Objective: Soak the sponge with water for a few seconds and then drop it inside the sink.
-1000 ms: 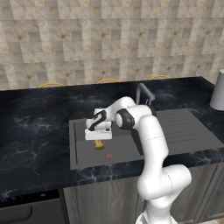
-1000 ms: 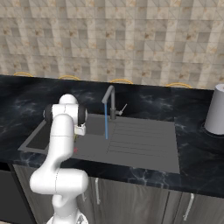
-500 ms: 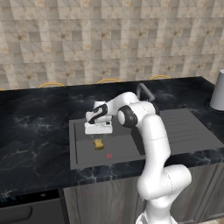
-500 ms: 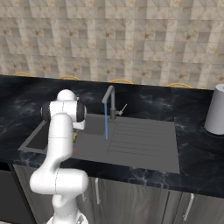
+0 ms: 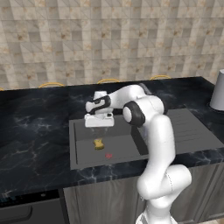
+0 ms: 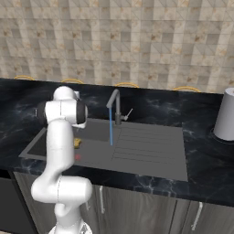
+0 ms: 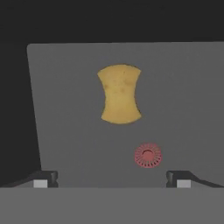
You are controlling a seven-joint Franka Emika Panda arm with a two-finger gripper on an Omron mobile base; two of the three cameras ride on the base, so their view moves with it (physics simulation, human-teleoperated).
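The sink (image 5: 83, 151) floor lies bare around the sponge (image 5: 99, 144) and red drain (image 5: 108, 155) just beside it; the water (image 6: 110, 127) falls well apart.

**Colours and patterns at the sink**

The sponge (image 7: 119, 94) is mustard yellow with faint darker mottling. It lies on the plain dark grey floor of the sink (image 5: 127, 146), whose drainboard (image 6: 148, 147) carries fine parallel ribs. Near it the drain (image 7: 148, 155) is red with a mesh-like pattern. The water (image 6: 110, 127) is a thin light-blue line below the grey faucet (image 6: 114, 104). The countertop (image 5: 35, 127) is black with pale marbled veins. The wall tiles (image 5: 113, 39) are beige and tan, mottled. A paper towel roll at the right looks pale grey. The arm (image 5: 159, 144) is white with dark joints.
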